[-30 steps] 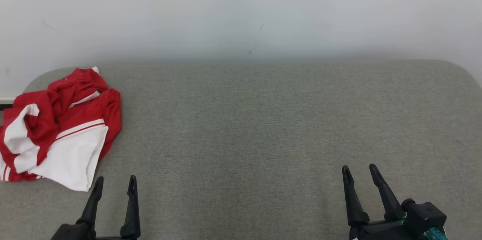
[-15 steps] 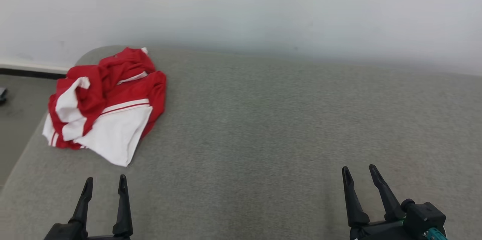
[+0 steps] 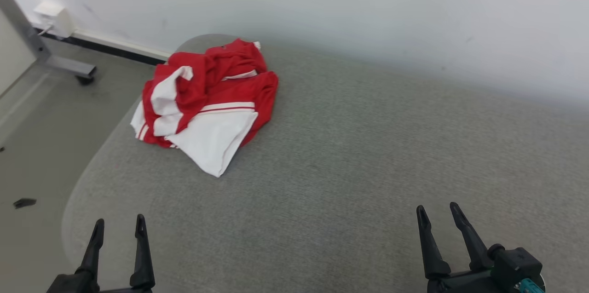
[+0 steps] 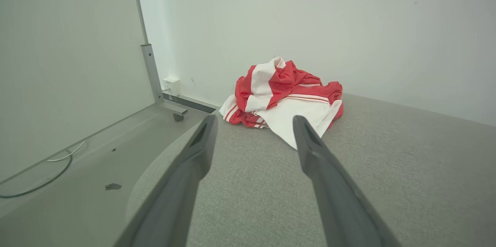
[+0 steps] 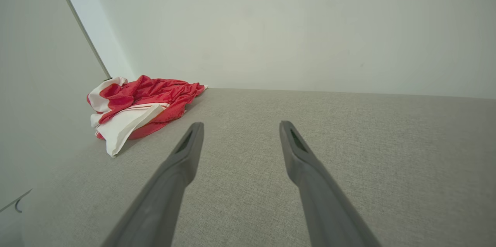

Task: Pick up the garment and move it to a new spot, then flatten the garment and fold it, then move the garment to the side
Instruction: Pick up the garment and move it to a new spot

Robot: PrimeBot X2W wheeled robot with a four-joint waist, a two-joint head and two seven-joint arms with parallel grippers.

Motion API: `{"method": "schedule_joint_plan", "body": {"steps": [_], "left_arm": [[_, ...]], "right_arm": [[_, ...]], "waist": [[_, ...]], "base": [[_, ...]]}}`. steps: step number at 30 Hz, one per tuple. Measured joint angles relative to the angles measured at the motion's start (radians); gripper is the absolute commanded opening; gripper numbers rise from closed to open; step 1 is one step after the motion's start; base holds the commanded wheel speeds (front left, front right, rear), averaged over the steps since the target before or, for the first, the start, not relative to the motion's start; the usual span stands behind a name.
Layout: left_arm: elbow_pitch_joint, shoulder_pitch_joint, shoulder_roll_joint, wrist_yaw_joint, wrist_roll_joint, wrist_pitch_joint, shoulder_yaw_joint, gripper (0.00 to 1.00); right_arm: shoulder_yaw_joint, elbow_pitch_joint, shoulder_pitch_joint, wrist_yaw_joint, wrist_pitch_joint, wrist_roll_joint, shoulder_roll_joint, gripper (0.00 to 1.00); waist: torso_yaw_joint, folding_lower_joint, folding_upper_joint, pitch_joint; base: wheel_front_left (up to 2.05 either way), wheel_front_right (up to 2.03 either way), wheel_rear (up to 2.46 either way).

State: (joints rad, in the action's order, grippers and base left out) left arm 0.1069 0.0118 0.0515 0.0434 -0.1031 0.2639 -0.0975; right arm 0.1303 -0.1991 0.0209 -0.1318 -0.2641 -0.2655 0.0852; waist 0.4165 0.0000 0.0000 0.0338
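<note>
Big white wall along the back. Wide grey table below it, running up to the wall, left end rounded, with grey floor past that curve. Red and white garment bunched in a heap at the far left corner of the table, close to the round edge and near the wall, one white flap pointing to the near side. Lots of open grey room to the right of the heap. At the near left edge, left gripper, jaws wide apart, holding nothing, heap ahead but well apart. At the near right, right gripper, spread wide too, holding nothing, far from the heap. Small dark scrap on the floor.
</note>
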Motion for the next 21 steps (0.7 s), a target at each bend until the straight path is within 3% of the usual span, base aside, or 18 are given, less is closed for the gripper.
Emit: {"method": "schedule_joint_plan", "body": {"steps": [9,21], "left_arm": [[0.003,0.013,0.0,-0.007,-0.008,0.0,-0.035,1.0],[-0.003,0.016,-0.001,-0.022,-0.013,0.0,-0.039,1.0]], "right_arm": [[0.012,-0.007,0.002,0.0,0.0,0.005,-0.001,1.0],[0.013,-0.012,0.014,0.0,0.0,0.01,0.012,1.0]], "waist": [[0.089,0.0,0.0,0.004],[0.092,0.0,0.0,0.019]], "base": [[0.0,0.0,0.0],[0.0,0.0,0.0]]}}
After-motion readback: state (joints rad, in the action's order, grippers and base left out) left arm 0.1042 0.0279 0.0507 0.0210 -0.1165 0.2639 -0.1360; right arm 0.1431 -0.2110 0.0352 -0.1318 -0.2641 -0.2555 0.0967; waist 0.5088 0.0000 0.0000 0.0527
